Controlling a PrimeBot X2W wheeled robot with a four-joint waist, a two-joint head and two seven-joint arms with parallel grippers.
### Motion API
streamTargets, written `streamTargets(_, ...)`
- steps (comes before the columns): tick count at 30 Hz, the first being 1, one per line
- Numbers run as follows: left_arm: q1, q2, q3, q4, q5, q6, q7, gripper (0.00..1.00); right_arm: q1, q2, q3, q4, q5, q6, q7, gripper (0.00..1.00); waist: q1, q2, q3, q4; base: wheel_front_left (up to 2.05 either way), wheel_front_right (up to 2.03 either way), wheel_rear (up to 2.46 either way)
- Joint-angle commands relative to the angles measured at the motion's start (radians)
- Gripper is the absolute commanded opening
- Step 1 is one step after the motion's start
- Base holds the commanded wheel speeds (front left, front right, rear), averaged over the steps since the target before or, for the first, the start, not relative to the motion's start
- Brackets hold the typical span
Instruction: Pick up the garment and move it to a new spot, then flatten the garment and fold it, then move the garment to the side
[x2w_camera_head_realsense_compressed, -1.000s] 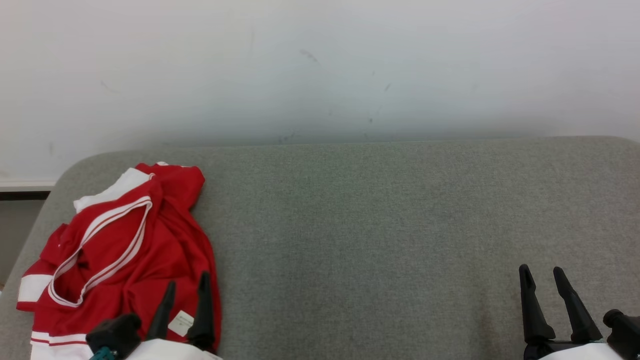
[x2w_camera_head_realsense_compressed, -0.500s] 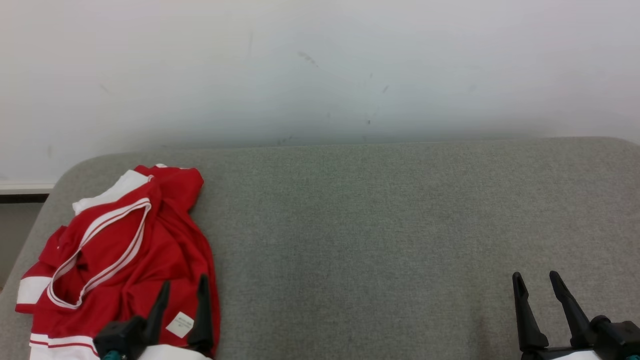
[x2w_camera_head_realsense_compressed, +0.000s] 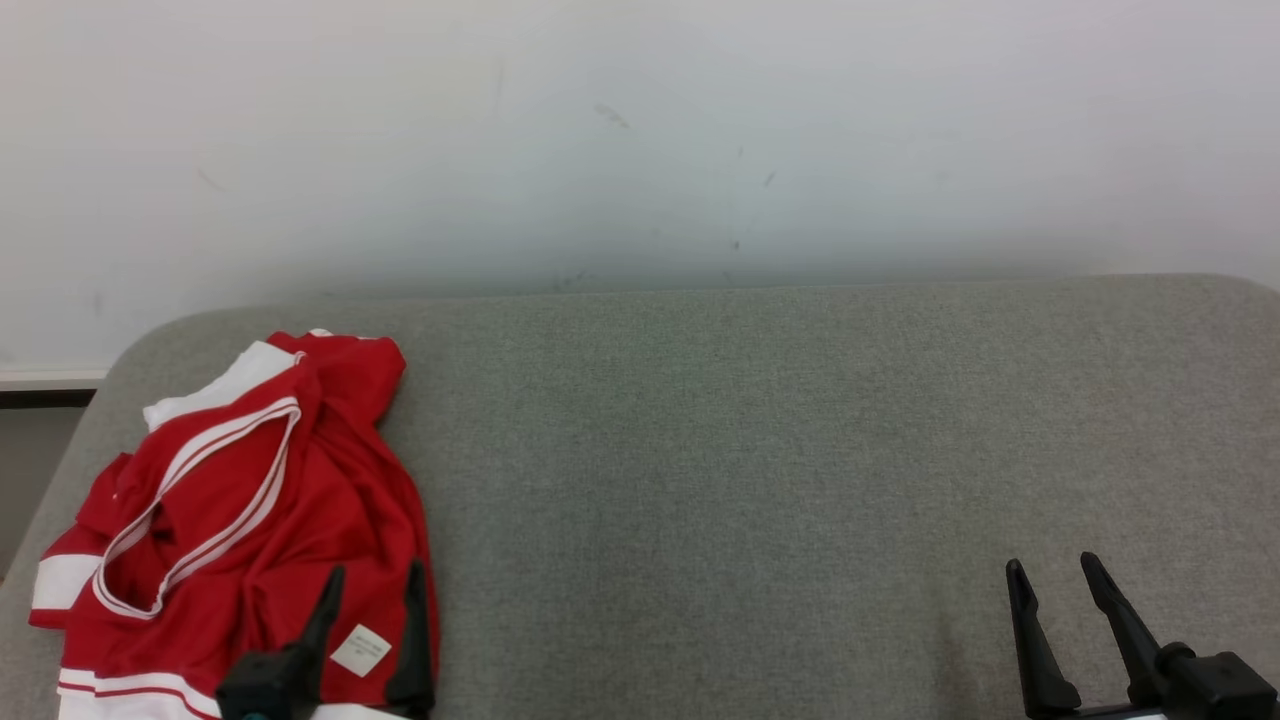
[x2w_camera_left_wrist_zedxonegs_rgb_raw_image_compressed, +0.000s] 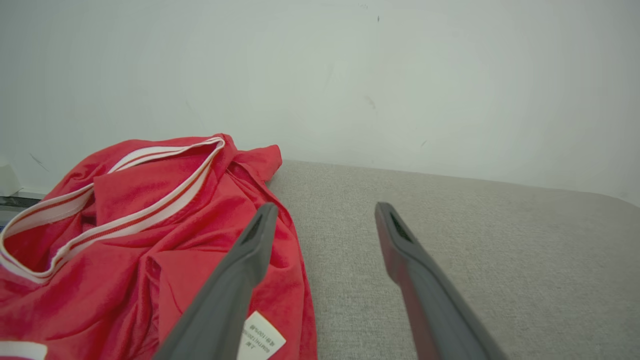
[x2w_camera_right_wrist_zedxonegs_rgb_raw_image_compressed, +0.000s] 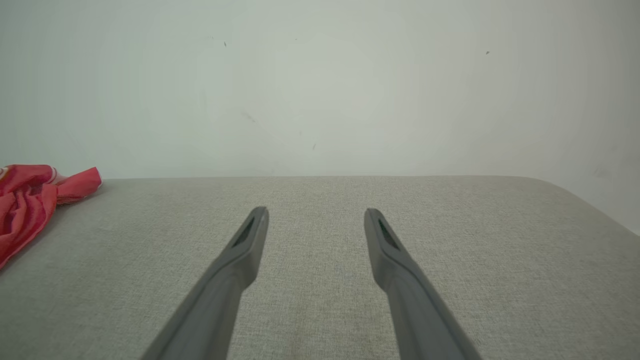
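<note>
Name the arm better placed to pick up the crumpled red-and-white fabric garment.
Left. The open left end effector hovers over the crumpled red-and-white fabric garment; the open right end effector is over the bare grey fabric surface, far from it.

Bright, even, diffuse light; no glare. Soft shadow band on wall (x2w_camera_head_realsense_compressed: 640, 265) just above surface (x2w_camera_head_realsense_compressed: 760, 420) rear edge. Head view slightly hazy; wrist views dim toward corners.

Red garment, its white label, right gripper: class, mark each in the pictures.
red garment (x2w_camera_head_realsense_compressed: 330, 510): head view, plain red cloth beside the stripes.
white label (x2w_camera_head_realsense_compressed: 360, 650): head view, centre of the label.
right gripper (x2w_camera_right_wrist_zedxonegs_rgb_raw_image_compressed: 315, 210): right wrist view, midway between its fingertips.
</note>
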Motion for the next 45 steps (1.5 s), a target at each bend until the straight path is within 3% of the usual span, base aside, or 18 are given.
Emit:
streamTargets(1, 0.006, 0.008, 0.000, -0.001, 0.026, 0.004, -0.009, 1.00, 0.001, -0.006, 0.000, 0.000, -0.015, -0.002, -0.009, 1.00, 0.0000, 0.0000, 0.000, 0.000, 0.00, 0.00, 0.00)
streamTargets(22, 0.030, -0.008, -0.016, 0.031, 0.138, 0.006, -0.046, 1.00, 0.019, 0.008, -0.002, 0.028, -0.085, -0.002, -0.046, 1.00, 0.0000, 0.0000, 0.003, -0.002, 0.00, 0.00, 0.00)
streamTargets(45, 0.019, -0.020, -0.009, 0.037, 0.086, -0.003, -0.044, 1.00, 0.005, 0.001, 0.006, 0.046, -0.064, -0.002, -0.044, 1.00, 0.0000, 0.0000, 0.015, 0.000, 0.00, 0.00, 0.00)
